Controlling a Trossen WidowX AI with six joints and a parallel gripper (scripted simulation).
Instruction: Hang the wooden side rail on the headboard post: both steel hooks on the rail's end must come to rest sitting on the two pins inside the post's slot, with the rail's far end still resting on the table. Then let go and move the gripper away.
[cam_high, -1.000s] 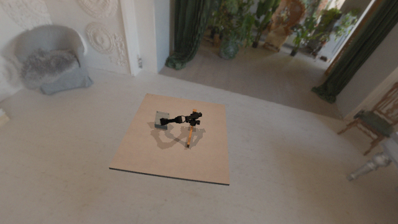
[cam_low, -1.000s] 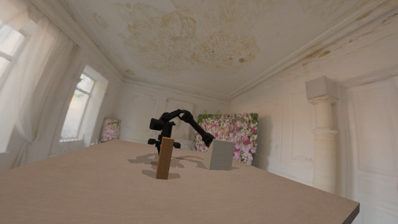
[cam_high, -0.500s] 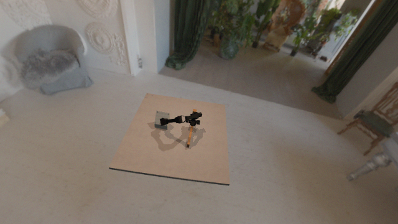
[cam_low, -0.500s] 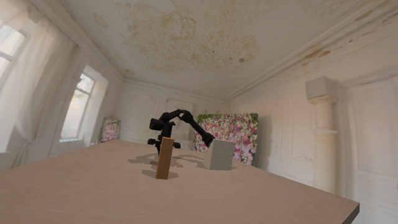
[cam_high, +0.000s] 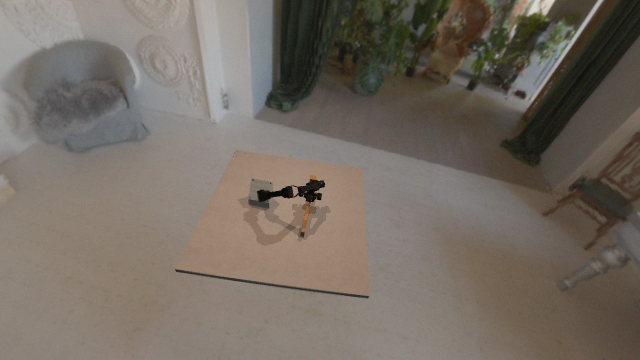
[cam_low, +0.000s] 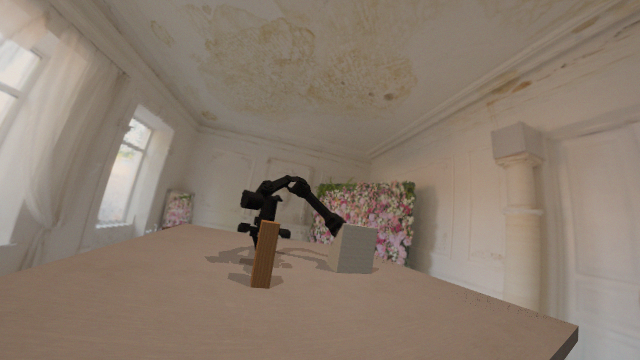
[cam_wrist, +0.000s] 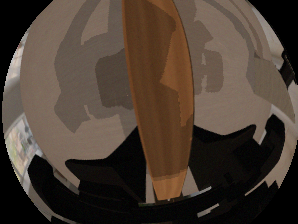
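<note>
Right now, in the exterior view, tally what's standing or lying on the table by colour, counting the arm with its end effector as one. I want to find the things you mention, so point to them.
Black: 1, the arm (cam_high: 287, 192) (cam_low: 312, 200) (cam_wrist: 120, 172)
Grey: 1, the block (cam_high: 260, 185) (cam_low: 357, 250)
Brown: 1, the visible wooden piece (cam_high: 313, 177) (cam_low: 265, 256) (cam_wrist: 157, 100)
Total: 3; anything hidden behind these is uncounted.

Soft, fairly dim light fills the room, with brighter windows at nine o'clock in the exterior view. In the top view, a grey arm shadow spreads over the bench (cam_high: 215, 250) (cam_low: 150, 310) towards six o'clock from the arm. The wrist view bows heavily, its round rim cut by black corners (rather like a peephole). The top view's surroundings look blurred.
</note>
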